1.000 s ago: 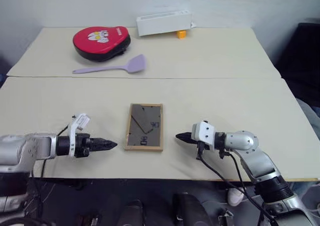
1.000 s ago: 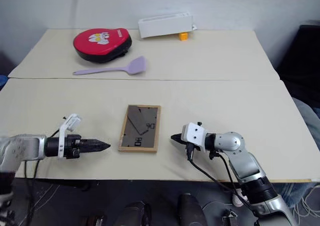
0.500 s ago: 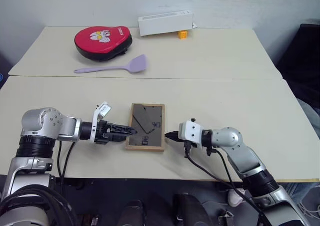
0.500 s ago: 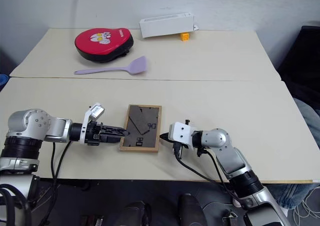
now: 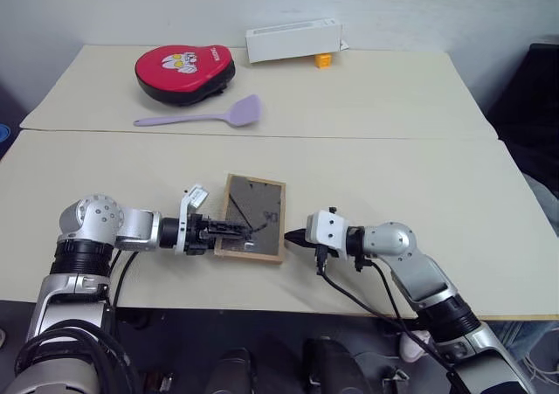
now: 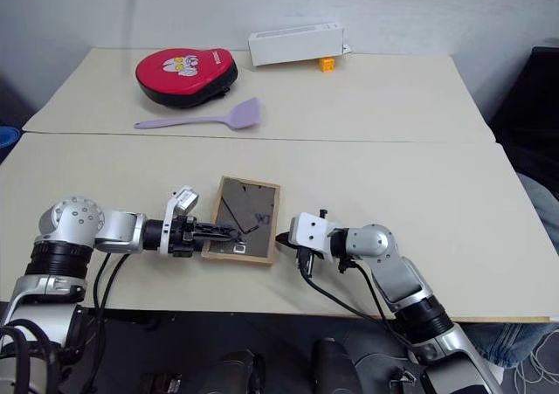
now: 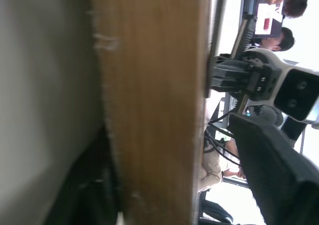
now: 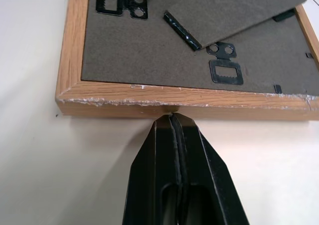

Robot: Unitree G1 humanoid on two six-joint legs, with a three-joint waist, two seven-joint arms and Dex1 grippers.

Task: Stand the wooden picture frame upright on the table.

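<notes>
Wooden picture frame (image 5: 252,229), light-rimmed with a dark grey back, lies face down on the cream worktop (image 5: 419,176). Left gripper (image 5: 236,231) has its jaws closing over the near edge; right gripper (image 5: 293,237), jaws shut and empty, braces the opposite edge. Standing it remains.

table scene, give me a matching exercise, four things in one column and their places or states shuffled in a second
1. light-wood picture frame
2. lilac plastic spatula
3. white oblong box
4. right gripper

a. at the table's far edge
b. face down, back up
c. shut, tips at the frame's edge
d. beside the red round pad

Pairs: 1-b, 2-d, 3-a, 4-c
</notes>
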